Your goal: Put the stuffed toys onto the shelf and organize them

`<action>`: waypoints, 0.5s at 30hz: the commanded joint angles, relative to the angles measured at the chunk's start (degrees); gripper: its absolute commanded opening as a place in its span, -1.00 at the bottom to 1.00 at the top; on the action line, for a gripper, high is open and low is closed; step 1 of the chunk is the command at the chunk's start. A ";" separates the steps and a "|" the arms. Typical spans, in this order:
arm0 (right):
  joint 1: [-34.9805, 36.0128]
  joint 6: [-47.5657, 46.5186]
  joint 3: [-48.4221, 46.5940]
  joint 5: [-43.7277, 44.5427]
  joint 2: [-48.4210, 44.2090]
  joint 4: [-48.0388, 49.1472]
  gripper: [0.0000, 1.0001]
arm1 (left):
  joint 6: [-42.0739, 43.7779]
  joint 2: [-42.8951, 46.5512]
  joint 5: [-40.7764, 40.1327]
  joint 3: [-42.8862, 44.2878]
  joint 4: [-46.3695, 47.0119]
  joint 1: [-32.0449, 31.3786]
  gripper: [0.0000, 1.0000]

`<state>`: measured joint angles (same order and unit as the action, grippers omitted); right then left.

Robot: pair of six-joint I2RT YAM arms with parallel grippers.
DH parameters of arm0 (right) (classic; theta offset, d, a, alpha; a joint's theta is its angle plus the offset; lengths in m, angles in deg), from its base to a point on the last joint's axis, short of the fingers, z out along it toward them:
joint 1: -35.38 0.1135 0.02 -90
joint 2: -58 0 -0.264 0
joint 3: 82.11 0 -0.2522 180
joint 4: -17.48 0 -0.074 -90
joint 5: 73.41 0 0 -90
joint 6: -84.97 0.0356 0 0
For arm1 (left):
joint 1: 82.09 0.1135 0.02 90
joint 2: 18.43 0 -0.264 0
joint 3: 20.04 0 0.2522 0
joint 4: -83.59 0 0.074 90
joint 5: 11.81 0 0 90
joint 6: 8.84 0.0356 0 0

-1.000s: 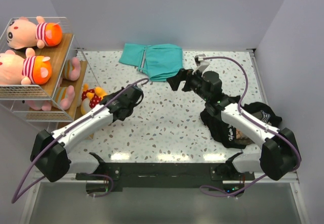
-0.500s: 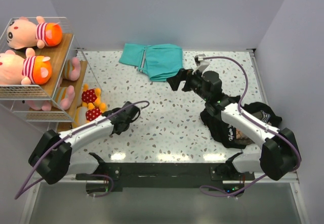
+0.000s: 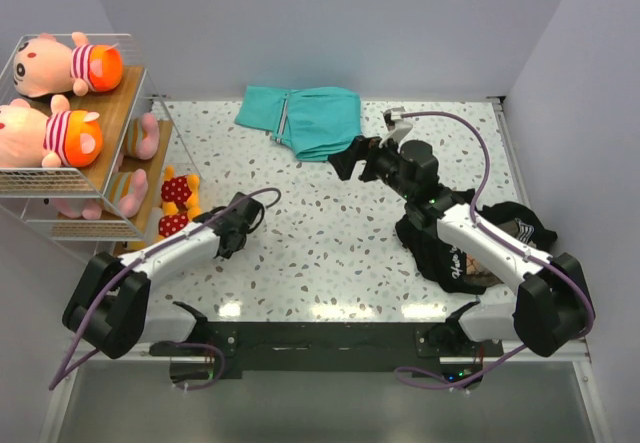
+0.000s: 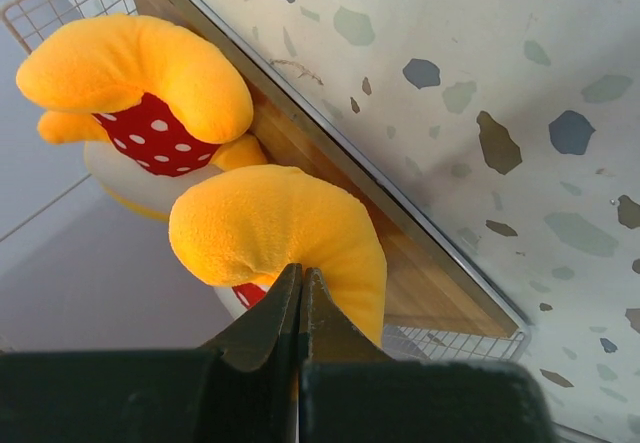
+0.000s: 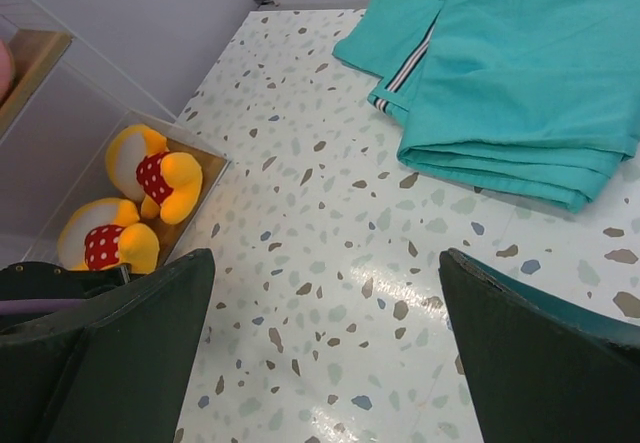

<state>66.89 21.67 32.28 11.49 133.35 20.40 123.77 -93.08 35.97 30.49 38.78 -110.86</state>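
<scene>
White table [image 3: 330, 238] flecked grey, green and blue, glossy toward the arms' bases; closed in by plain pale walls [image 3: 330, 23] at the back and on both sides. Against the left wall, the shelf [image 3: 112, 135]: light wood boards framed in white wire mesh, bottom board lying at table level with its front edge facing the open terrazzo. At the far middle, a folded teal cloth [image 3: 305, 118], flat; at the right edge, a crumpled black garment [image 3: 485, 238] just beside the right arm. Open tabletop from the shelf's front edge across to the garment, bounded at the back by the cloth.

On the top tier, two pink toys [image 3: 65, 63] in red-and-white striped shirts, lying on their sides, heads to the left; more pink plush half hidden on the tier below. On the bottom board, two orange toys [image 3: 182, 188] in red white-dotted dresses, side by side, near the board's front edge.

Left gripper [image 4: 302, 281] low beside the bottom board, fingers pressed together, tips right against the nearer orange toy's plush limb as seen from the wrist; cannot tell whether touching. Right gripper [image 3: 343, 159] spread wide, hanging over the table just on the near side of the cloth, well apart from the shelf.
</scene>
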 commanded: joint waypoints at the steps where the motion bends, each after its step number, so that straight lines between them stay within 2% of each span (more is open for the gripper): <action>1: 0.22 0.55 -1.67 -0.26 -2.75 1.33 0.97 | 0.54 1.79 -1.64 -0.03 1.78 0.91 -1.00; 15: 0.22 0.02 -1.67 0.71 -6.36 0.10 0.97 | 0.19 0.47 1.43 -0.65 0.03 3.02 -1.00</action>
<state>66.89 21.87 32.28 11.34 129.05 20.38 123.81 -92.73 36.76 30.34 39.50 -108.67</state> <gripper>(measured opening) 0.986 0.021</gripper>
